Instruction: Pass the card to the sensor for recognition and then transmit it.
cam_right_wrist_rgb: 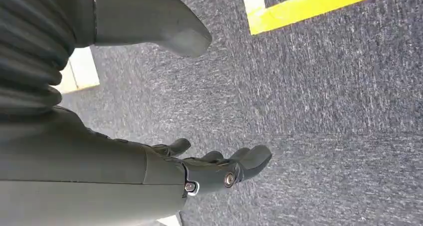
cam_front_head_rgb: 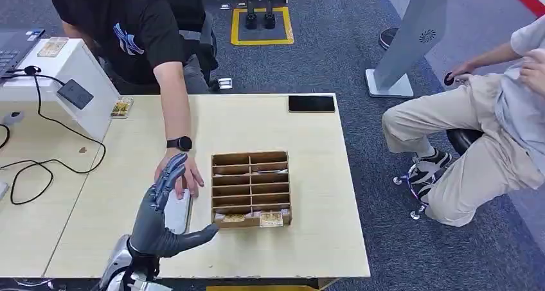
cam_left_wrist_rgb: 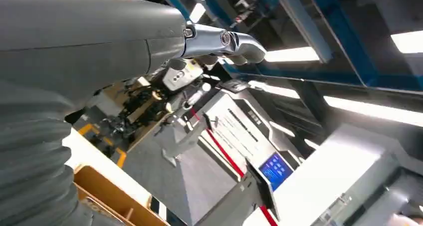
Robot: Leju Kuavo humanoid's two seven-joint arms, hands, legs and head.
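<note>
Pale wooden tabletop (cam_front_head_rgb: 308, 175) carries a white card (cam_front_head_rgb: 178, 212) sensor directly under the spread, empty left hand (cam_front_head_rgb: 157, 204). It looks light, stiff and slick; its long edges probably suit pinching.

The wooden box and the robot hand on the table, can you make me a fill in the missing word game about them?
1. The wooden box sits on the ____.
2. The robot's left hand is raised beside a person's hand that wears a black ____ on its wrist.
3. The right hand hangs over grey carpet with a ____ line on it.
4. Cards lie in the box row ____ to the robot.

Missing words: table; watch; yellow; nearest
</note>
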